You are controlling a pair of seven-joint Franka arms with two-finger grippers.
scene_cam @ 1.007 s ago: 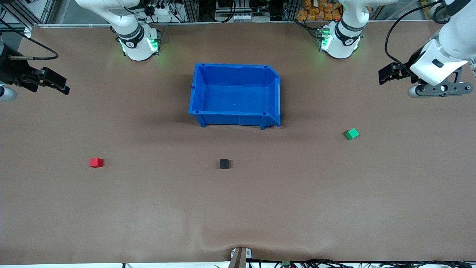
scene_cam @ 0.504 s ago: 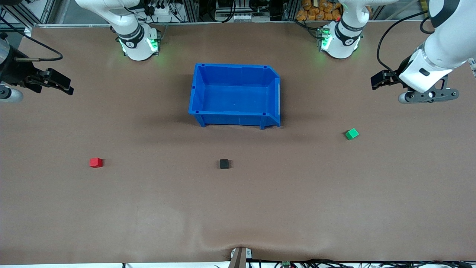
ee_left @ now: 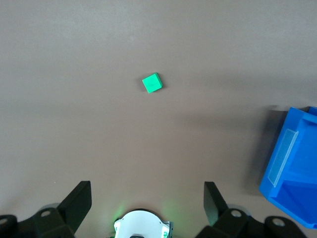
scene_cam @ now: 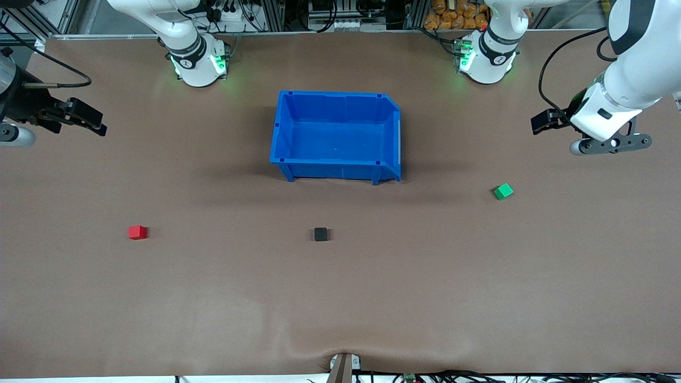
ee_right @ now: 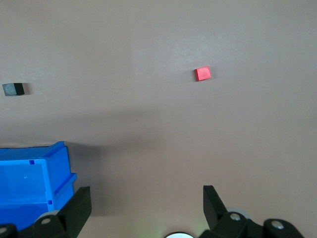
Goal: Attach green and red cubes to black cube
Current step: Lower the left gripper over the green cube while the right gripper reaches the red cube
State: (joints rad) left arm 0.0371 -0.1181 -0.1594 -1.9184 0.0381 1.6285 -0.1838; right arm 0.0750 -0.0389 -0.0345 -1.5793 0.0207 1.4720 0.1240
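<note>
Approach stage — nothing grasped. Taking the blue bin (scene_cam: 336,135) as reference: right gripper (scene_cam: 88,119), jaws spread, hangs off its right-arm end; red cube (scene_cam: 137,232), black cube (scene_cam: 321,234) and green cube (scene_cam: 503,191) lie nearer the camera; left gripper (scene_cam: 542,122), spread, hangs at the left-arm end. Next — descend on each coloured cube.

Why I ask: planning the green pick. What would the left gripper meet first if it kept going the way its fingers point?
Probably bare table. The left gripper, open, aims short of the green cube; depth is unclear.
</note>
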